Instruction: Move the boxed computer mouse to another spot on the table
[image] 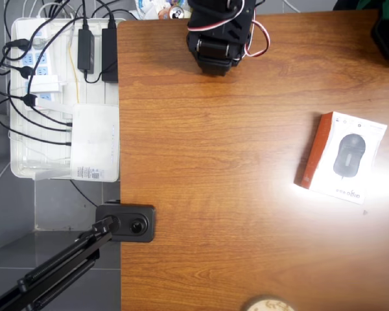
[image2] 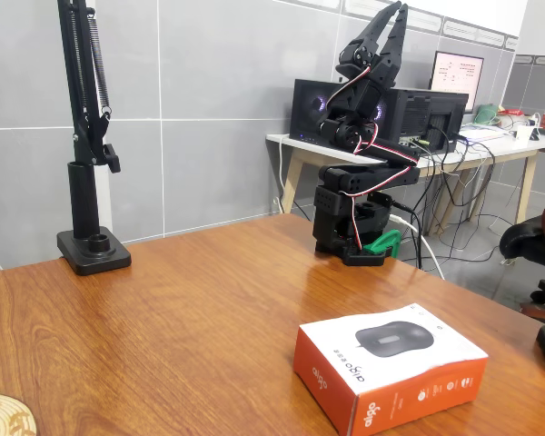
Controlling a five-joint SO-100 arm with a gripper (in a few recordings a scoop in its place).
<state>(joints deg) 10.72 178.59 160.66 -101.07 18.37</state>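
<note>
The flat white carton picturing a dark grey mouse (image2: 390, 365) lay untouched near the brown wood-grain table's (image: 214, 194) right edge, the black 2-finger gripper (image2: 390, 20) raised skyward, fingers nearly closed, evidently parked.

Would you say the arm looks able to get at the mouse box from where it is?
Probably yes: bare table lies between the folded arm and the mouse box, and the gripper is raised; whether its reach suffices is uncertain.
</note>
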